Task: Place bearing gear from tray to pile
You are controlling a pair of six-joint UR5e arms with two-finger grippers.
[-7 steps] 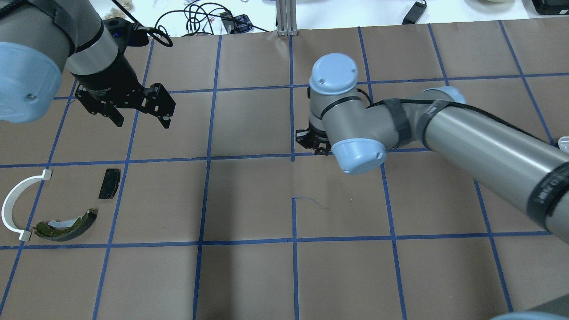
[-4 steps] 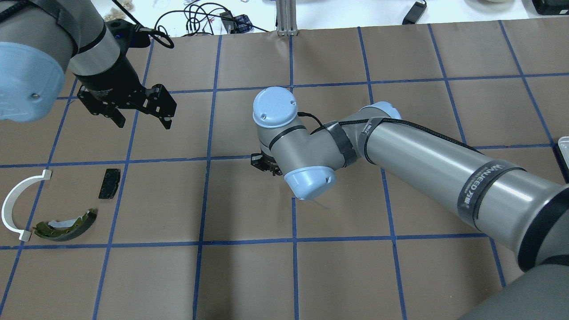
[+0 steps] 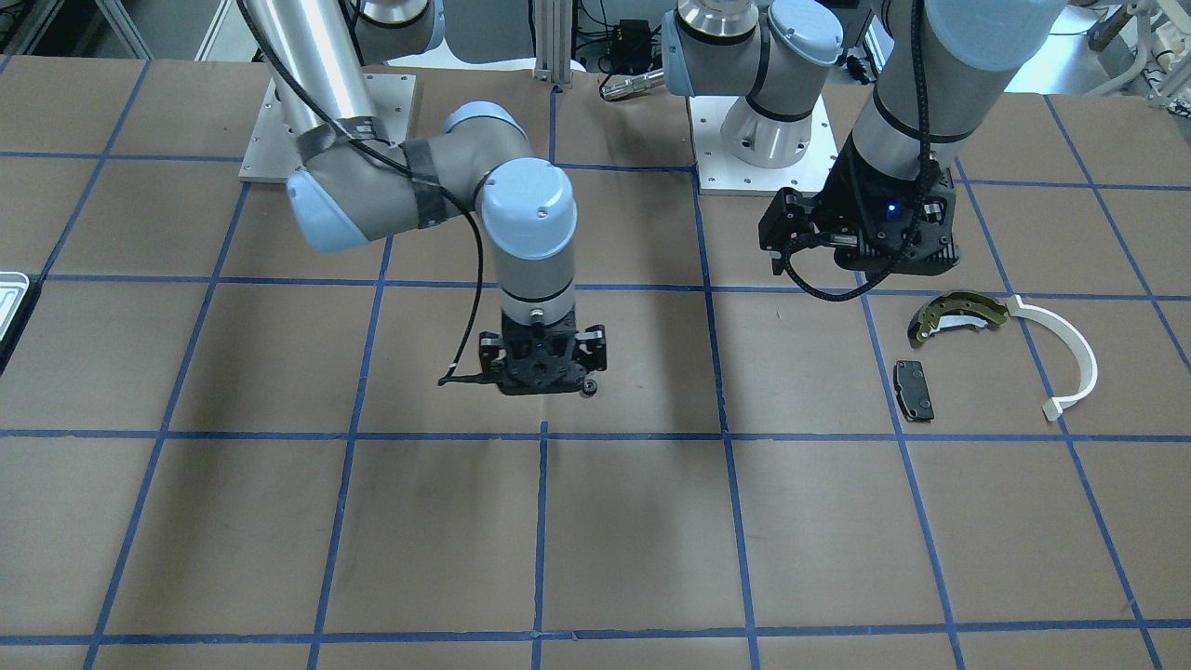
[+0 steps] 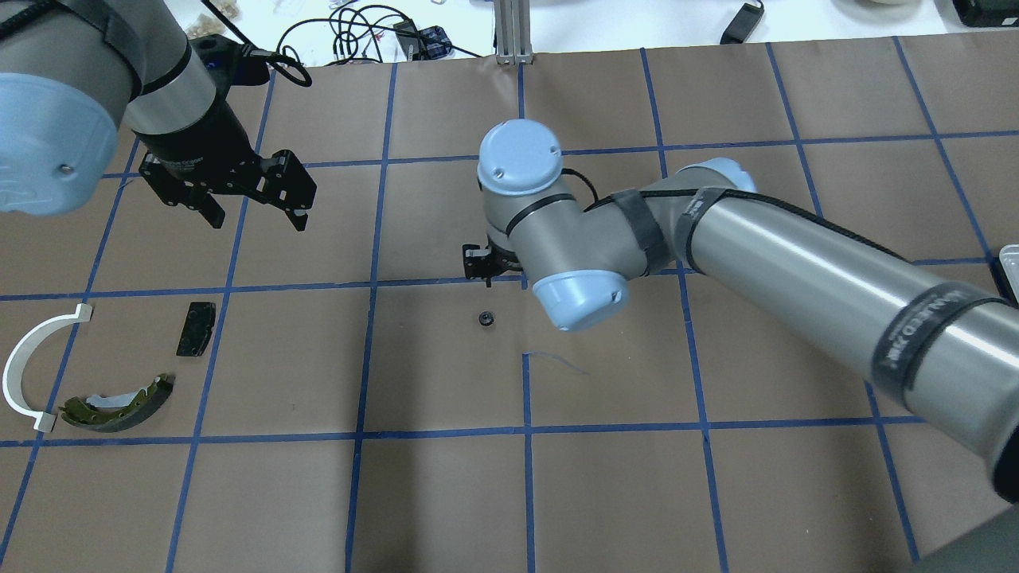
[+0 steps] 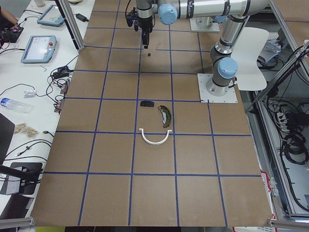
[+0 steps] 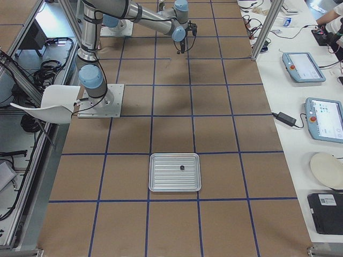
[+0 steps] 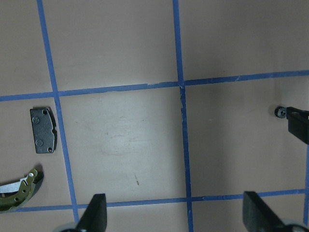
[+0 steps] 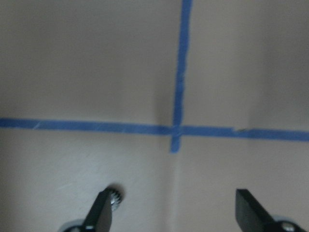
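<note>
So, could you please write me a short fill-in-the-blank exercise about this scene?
1. The right gripper is ___, with the bearing gear lying loose near one finger.
2. The left gripper holds ___.
3. In the pile, the long plastic arc is ___ in colour.
Missing words: open; nothing; white.

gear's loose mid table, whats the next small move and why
Likely the left claw should start toward the bearing gear: it lies free on the paper, the right claw open beside it, and the pile lies near the left claw.
</note>
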